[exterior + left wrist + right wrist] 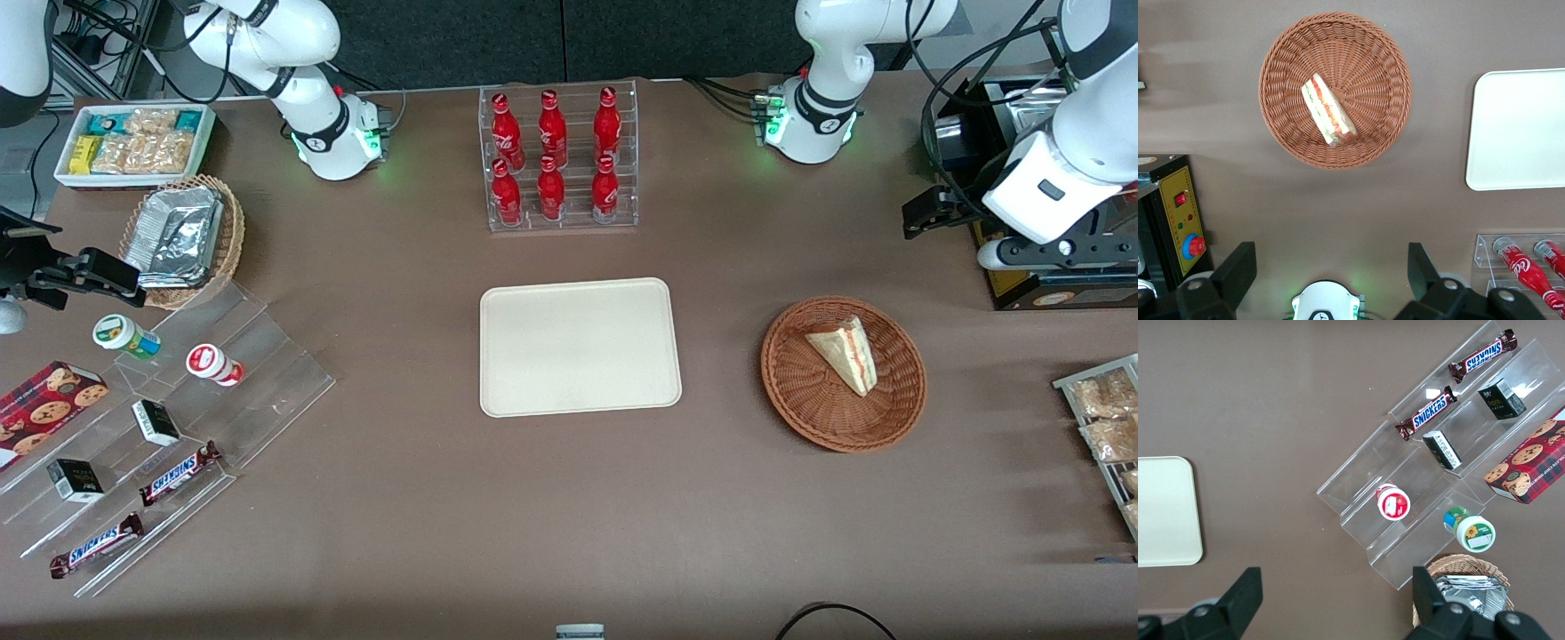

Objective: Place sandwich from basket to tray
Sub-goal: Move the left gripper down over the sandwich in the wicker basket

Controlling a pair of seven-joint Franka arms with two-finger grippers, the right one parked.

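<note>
1. We are holding our gripper wide open, high above the table, well apart from the basket.
2. We are not risking crushing the soft sandwich lying in it, or tipping the light basket, short of the tray.

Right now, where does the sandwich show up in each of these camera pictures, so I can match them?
Front view: the sandwich lies in the basket, beside the tray, toward the working arm's end.
Left wrist view: the sandwich in the basket; the open gripper hangs above the table.
Right wrist view: not in it.
Shared landmark: the tray.
</note>
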